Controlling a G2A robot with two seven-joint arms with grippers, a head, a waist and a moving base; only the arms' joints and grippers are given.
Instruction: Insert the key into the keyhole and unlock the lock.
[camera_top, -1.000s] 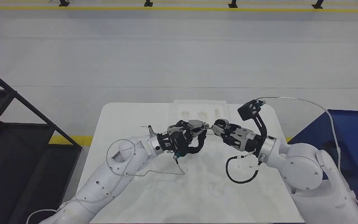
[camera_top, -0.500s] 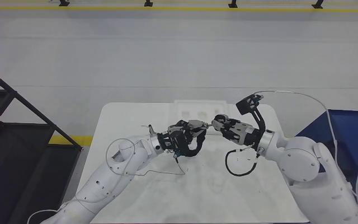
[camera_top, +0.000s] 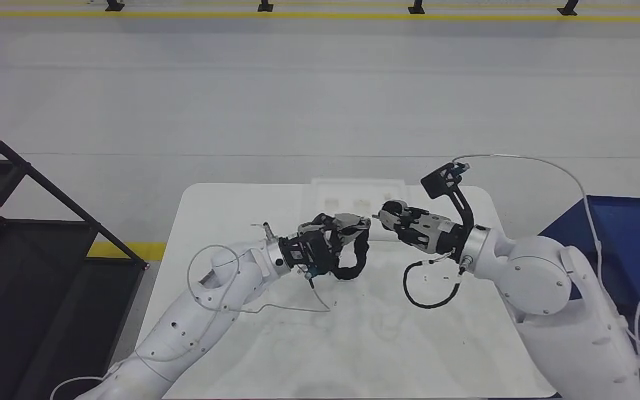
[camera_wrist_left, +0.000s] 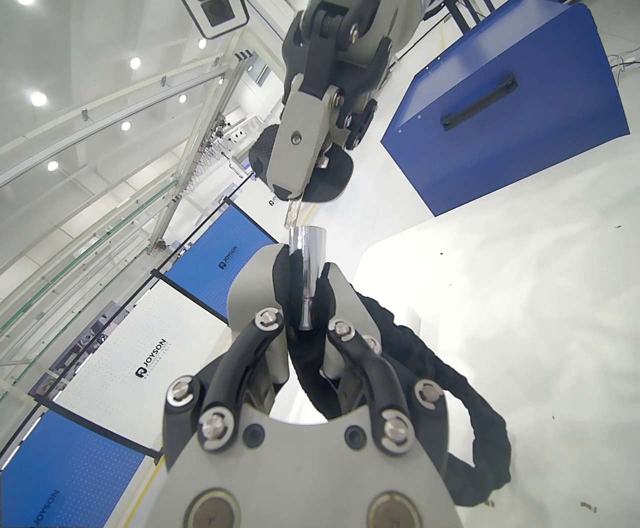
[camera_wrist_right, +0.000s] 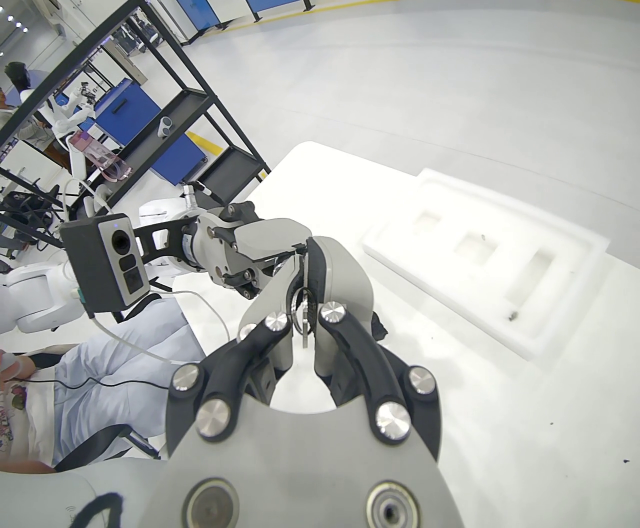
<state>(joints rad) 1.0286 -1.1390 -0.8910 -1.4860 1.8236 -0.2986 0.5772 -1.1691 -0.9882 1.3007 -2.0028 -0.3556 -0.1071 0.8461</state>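
Above the middle of the white table (camera_top: 230, 215), my left gripper (camera_wrist_left: 300, 265) is shut on the lock (camera_wrist_left: 309, 240), a chrome cylinder whose black cable loop (camera_wrist_left: 450, 395) hangs below. My right gripper (camera_wrist_right: 305, 280) is shut on the key (camera_wrist_right: 303, 320). Seen from the left wrist, the right gripper (camera_wrist_left: 300, 185) faces the cylinder's end, and the key tip (camera_wrist_left: 292, 214) sits right at that end. From above, the left gripper (camera_top: 347, 226) and the right gripper (camera_top: 384, 214) meet tip to tip, with the cable (camera_top: 350, 268) drooping under them.
A white foam tray (camera_top: 360, 188) with recessed pockets lies at the table's far edge, just behind the grippers. A blue cabinet (camera_top: 605, 230) stands to the right of the table and a black rack (camera_top: 40, 215) to the left.
The right gripper has shifted a little toward the far side and away from the lock's end. The left gripper has turned slightly, and the cable loop hangs lower.
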